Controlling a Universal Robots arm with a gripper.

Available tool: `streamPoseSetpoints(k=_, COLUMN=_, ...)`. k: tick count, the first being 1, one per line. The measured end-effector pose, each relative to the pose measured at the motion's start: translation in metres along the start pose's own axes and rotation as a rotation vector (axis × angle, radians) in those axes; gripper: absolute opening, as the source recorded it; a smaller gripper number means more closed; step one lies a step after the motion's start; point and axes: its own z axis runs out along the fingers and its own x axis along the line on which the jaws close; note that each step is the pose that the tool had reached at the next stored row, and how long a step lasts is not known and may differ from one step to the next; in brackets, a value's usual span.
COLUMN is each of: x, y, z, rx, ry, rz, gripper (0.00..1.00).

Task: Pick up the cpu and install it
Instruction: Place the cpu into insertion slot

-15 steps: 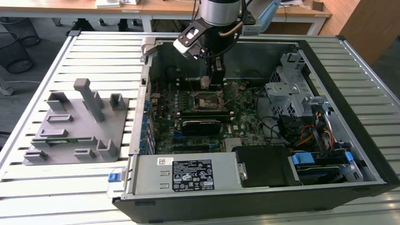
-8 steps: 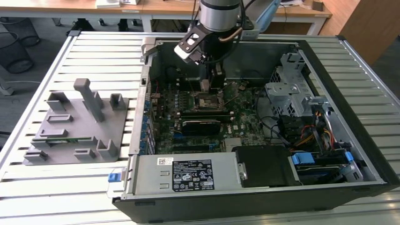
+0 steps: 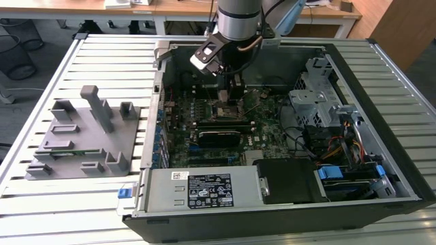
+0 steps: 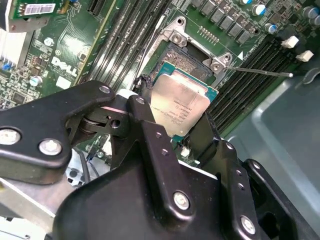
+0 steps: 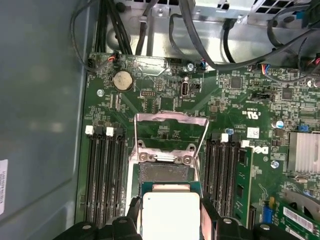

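Stand: a grey moulded fixture [image 3: 78, 138] on the slatted table [image 3: 61, 209], at the exterior view's left.
Case: the open computer case [image 3: 272, 220] sits just beside it, and I can see its green board [image 3: 211, 127].
Gripper: my gripper [image 3: 228, 96] hangs inside the case, jaws clenched on the cpu [image 4: 181, 105].
Chip: it is gripped by opposite edges just over the open socket [image 5: 165, 172]; I cannot tell whether they touch.
Frame: the metal frame [image 5: 170, 132] is flipped up.
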Motion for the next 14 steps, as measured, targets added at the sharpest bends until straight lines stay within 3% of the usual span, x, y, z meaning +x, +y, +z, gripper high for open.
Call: streamPoseSetpoints(k=14, x=0.0057, y=0.0000, z=0.0200, rx=0.0005, ry=-0.0005, rz=0.021, gripper=0.54)
